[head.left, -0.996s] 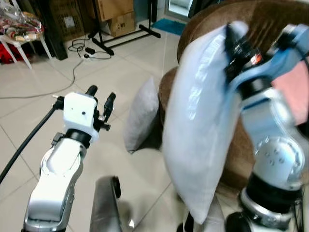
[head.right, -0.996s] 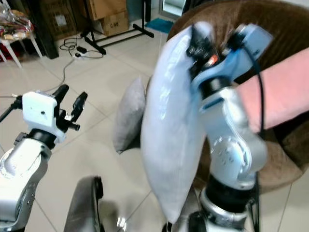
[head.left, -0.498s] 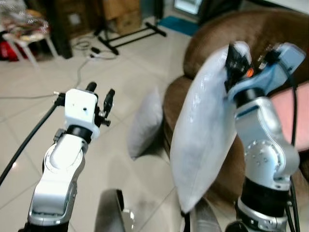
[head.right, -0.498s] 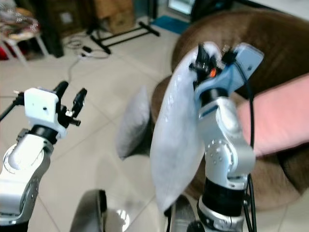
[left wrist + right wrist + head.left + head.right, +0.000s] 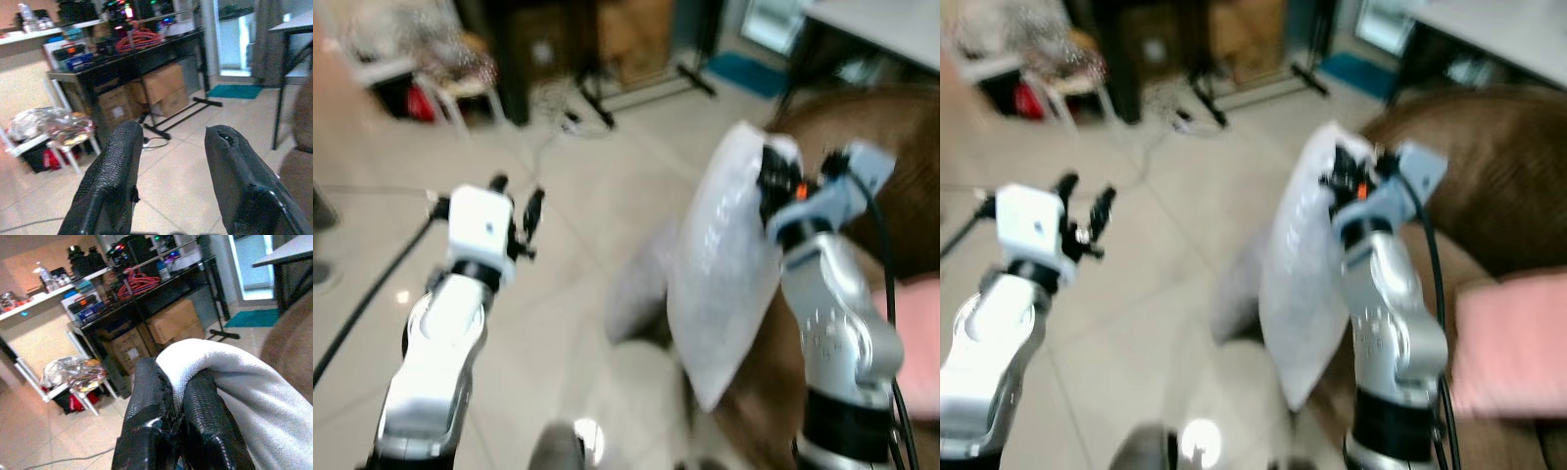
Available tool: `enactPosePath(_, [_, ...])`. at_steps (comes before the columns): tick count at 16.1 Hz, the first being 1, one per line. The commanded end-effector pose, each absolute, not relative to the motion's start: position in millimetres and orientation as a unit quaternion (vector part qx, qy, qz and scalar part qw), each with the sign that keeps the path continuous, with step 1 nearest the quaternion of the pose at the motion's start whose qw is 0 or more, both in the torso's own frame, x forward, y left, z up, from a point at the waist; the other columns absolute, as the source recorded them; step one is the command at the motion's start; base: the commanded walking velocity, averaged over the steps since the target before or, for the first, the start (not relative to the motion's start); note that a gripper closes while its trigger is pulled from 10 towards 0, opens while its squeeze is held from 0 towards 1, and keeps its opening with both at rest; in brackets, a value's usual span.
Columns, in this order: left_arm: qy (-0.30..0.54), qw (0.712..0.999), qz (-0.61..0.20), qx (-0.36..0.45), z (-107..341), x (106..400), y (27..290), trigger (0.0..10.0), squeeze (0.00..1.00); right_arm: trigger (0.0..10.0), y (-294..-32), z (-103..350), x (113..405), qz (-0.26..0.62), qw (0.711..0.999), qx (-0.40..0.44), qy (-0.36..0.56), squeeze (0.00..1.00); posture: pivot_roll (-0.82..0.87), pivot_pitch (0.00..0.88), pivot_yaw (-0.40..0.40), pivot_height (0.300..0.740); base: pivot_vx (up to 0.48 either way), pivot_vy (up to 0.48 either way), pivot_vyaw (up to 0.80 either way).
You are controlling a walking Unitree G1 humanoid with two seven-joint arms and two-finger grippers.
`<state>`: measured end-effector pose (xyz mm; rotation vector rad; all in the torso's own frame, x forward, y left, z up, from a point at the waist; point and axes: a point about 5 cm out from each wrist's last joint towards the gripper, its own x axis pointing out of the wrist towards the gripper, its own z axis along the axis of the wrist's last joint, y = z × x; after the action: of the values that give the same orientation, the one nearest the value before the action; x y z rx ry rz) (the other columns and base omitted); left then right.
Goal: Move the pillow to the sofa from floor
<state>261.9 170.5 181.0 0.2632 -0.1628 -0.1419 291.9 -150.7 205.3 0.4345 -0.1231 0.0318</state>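
A big brown sofa fills the right side of the scene, and a pink cushion lies on its seat at the near right. The floor is of light tiles. At the far side stand a dark desk with cardboard boxes under it and a small white table with a shiny bag on it.

The white pillow is off the floor. It hangs in the air in front of the sofa's left edge, held by its top corner. The right gripper has its two black fingers closed tight on this corner, and the fabric bulges out between them. A second, grey pillow is low on the floor just left of the white one, near the sofa; it is blurred.

The left gripper is raised on the left, over the tiles, well apart from both pillows. Its fingers stand wide apart and hold nothing.
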Motion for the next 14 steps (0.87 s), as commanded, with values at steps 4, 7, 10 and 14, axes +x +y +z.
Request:
enactPosePath(4, [-0.071, 0.984, -0.079, 0.146, 174, 265, 169, 10.0, 0.00, 10.0, -163, 200, 281, -0.022, 0.975, 0.209, -0.068, 0.00, 0.03, 0.000, 0.004, 0.740, 0.000, 0.000, 0.00])
enactPosePath(7, [-0.068, 0.983, -0.091, 0.146, 174, 265, 166, 10.0, 0.00, 10.0, -168, 195, 278, -0.038, 0.976, 0.208, -0.060, 0.00, 0.02, 0.000, 0.022, 0.740, 0.000, 0.000, 0.00])
enactPosePath(10, [-0.068, 0.982, -0.094, 0.146, 173, 266, 165, 10.0, 0.00, 10.0, -169, 192, 275, -0.044, 0.978, 0.197, -0.053, 0.00, 0.01, 0.000, 0.029, 0.740, 0.000, 0.000, 0.00])
enactPosePath(14, [-0.064, 0.982, -0.100, 0.145, 170, 267, 162, 10.0, 0.00, 10.0, -169, 184, 274, -0.057, 0.985, 0.158, -0.030, 0.00, 0.00, 0.000, 0.034, 0.740, 0.000, 0.000, 0.00])
